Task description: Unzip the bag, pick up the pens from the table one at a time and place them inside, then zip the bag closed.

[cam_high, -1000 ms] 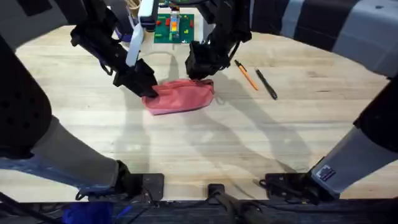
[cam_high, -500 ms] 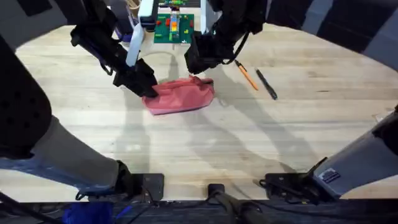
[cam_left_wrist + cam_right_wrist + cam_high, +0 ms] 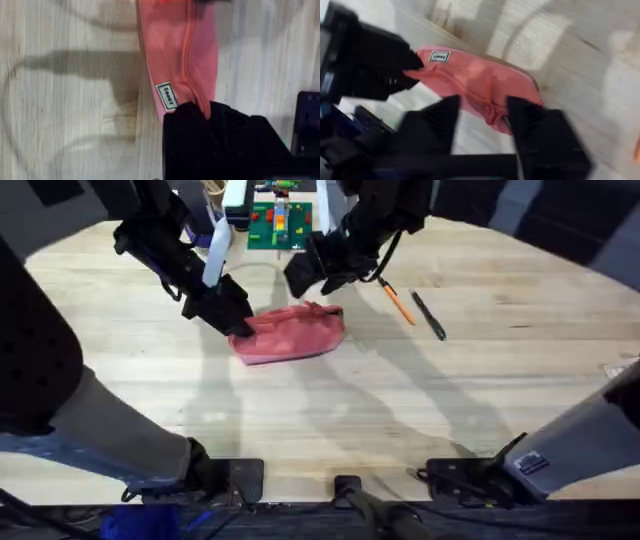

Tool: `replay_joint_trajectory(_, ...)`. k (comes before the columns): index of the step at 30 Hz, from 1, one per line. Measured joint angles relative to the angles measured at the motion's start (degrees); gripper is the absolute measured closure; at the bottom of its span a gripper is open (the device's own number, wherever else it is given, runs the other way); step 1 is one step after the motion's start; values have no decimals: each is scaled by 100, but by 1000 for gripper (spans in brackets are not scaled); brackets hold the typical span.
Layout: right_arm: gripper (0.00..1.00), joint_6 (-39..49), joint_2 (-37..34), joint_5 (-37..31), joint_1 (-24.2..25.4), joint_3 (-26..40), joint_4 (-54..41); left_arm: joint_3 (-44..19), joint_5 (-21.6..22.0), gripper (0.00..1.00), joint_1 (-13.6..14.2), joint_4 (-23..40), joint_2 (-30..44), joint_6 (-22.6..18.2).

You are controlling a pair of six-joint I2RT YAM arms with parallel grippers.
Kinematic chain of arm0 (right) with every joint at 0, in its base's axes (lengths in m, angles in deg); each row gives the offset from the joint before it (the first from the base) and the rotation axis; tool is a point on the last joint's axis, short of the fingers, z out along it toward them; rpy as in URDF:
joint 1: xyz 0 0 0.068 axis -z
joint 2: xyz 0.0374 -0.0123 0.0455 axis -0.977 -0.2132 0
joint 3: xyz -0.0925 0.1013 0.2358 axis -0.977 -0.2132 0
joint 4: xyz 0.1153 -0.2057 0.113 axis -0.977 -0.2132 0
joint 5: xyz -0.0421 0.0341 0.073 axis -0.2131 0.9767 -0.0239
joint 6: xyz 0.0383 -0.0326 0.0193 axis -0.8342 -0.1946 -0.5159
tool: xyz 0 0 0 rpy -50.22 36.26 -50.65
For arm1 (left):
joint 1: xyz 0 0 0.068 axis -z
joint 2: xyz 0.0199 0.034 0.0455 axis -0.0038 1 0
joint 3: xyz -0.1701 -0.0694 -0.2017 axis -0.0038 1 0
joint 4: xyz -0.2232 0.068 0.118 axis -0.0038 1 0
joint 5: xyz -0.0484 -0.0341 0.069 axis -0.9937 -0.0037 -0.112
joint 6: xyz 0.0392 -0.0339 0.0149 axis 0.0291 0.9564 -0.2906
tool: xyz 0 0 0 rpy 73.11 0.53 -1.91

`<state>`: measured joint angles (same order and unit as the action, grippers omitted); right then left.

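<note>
Left claw [image 3: 235,320] is clamped on the left end of the small pink-red soft fabric pouch [image 3: 292,333], its black fingers [image 3: 215,135] pinching the fabric just beside a little white sewn label [image 3: 167,96]; the zipper seam runs along the pouch away from that grip. Right claw [image 3: 312,275] hangs just above the pouch's far right end, its two black fingers [image 3: 437,120] spread apart with a clear gap between them and nothing held; through that gap the right wrist view shows the bunched end of the pouch below, not touched as far as can be told. The pouch is held upright over the pale plank wooden desk [image 3: 330,410], near its middle and toward the far side. To the right of the pouch, apart from it, lie the slim orange pen with a dark tip [image 3: 396,301] and, just beside that, the slim black pen [image 3: 429,316], both resting on the desk.
</note>
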<state>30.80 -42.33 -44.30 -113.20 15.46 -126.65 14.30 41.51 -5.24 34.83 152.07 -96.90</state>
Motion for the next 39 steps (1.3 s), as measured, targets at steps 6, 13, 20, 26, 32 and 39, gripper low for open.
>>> replay_joint_trajectory(6, 15, 1006, 425, -2, 0, 0, -43, 0, 0, 958, 0, 0, 0, 0)
replay_joint_trajectory(13, 5, 1773, 739, -530, -9, 4, -380, 0, 0, 958, 0, 0, 0, 2)
replay_joint_trajectory(20, 4, 2018, 761, -929, -265, 7, -609, 0, 0, 958, 0, 0, 0, 0)
replay_joint_trajectory(26, 5, 2044, 761, -931, -334, 7, -721, 0, -1, 958, 0, -1, 0, 0)
replay_joint_trajectory(32, 4, 2098, 761, -885, -334, 7, -700, 0, 0, 958, 0, -1, 0, 1)
replay_joint_trajectory(39, 4, 2125, 761, -792, -334, 7, -422, 0, 0, 959, 0, -1, 0, 0)
